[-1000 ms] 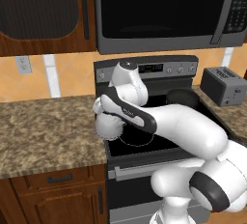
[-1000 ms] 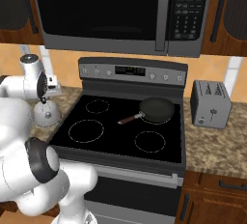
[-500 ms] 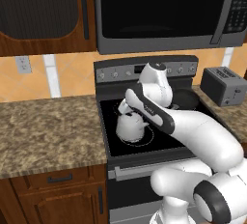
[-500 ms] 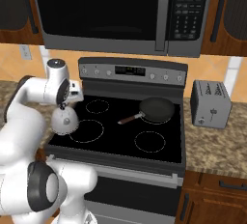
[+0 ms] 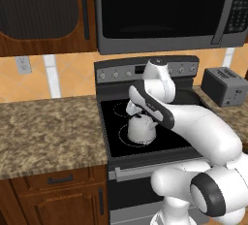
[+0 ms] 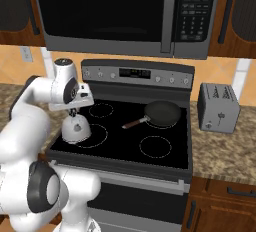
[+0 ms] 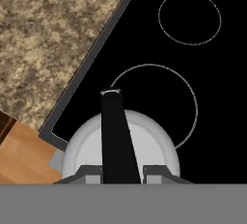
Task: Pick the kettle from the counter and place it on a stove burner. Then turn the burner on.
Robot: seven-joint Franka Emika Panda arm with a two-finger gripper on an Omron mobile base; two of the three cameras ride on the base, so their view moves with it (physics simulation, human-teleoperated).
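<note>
Small squat dome-shaped kettle w/ shiny silver-grey body + black arched handle [image 5: 141, 128] sits upright over front-left part of glossy black glass cooktop [image 6: 165, 128], over the largest thin white ring burner outline [image 7: 185, 92] but off-centre, toward the cooktop's front-left corner per hand view. Can't tell if it touches the glass. Handle arch runs straight along hand view's vertical, i.e. its long axis lies between the gripper fingers; spout direction can't be made out.

Gripper [image 6: 74, 111] of white arm is closed on kettle handle from above, fingers either side of the black bar [image 7: 115, 136].

Speckled brown-and-tan granite countertop [image 5: 46, 134] lies left of stove, just beside the kettle's corner. Black frying pan [image 6: 161, 113] on rear-right burner, handle pointing front-left. Grey toaster [image 6: 218, 107] on narrow slab right of stove. Microwave [image 6: 130, 11] above; keypad text too small to read, stove panel display unreadable.
</note>
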